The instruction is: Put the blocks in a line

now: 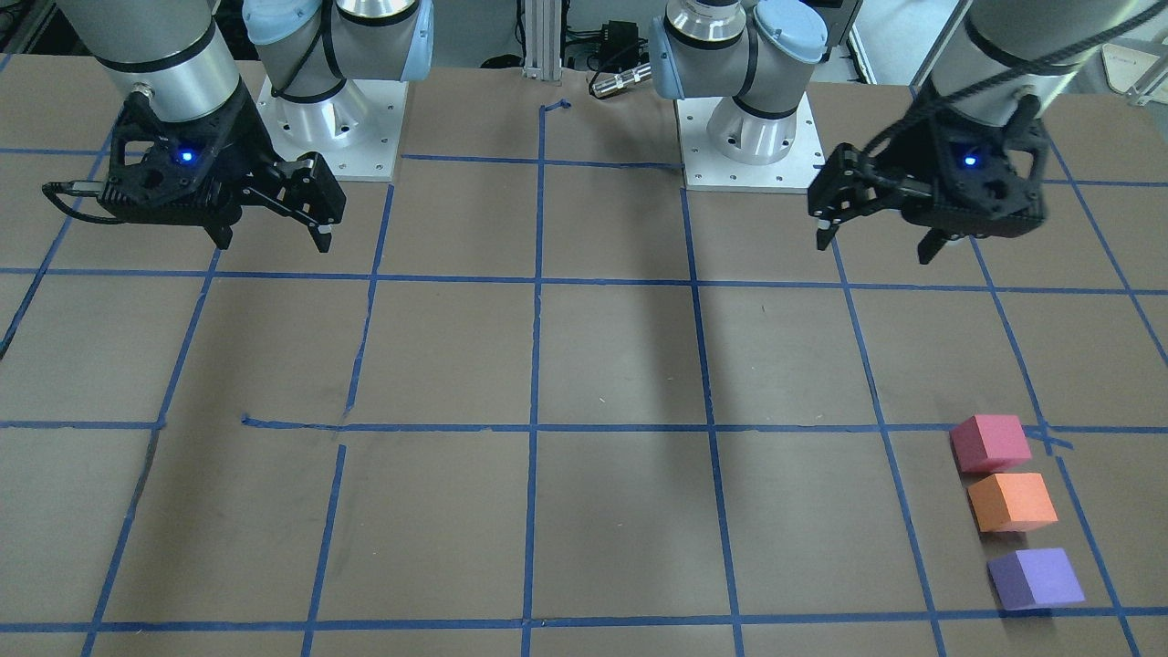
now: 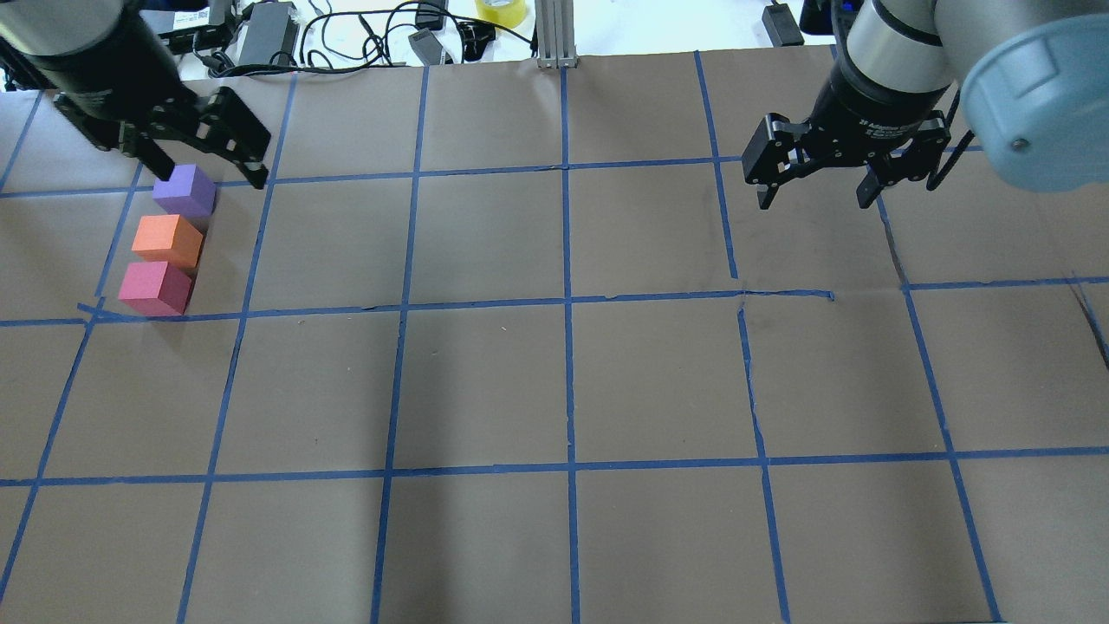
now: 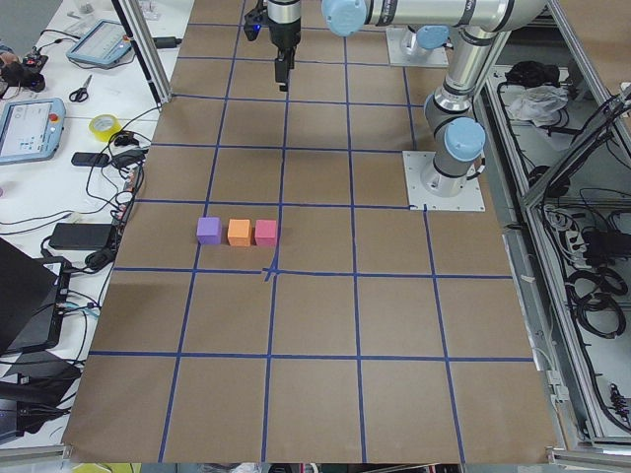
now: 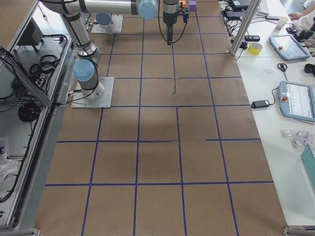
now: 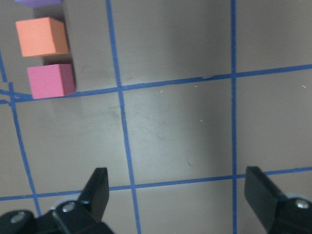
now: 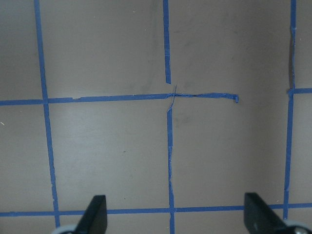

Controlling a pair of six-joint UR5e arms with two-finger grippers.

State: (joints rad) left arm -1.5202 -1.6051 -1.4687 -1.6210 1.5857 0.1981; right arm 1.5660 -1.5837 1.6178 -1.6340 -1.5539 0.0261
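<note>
Past the lined-up blocks (image 2: 167, 241), beyond the table (image 2: 485, 113) edge, lie cables (image 2: 346, 62), tape (image 2: 501, 10).

Three blocks lie in a row on the table (image 1: 620, 365), at its left end: the near block (image 1: 990, 443) closest to the robot, the middle block (image 1: 1011, 502) just beyond it, the far block (image 1: 1036, 578) last. The left gripper (image 1: 874, 248) hangs above that side. The right gripper (image 1: 274, 245) hangs over the opposite side, well apart from the row.
</note>
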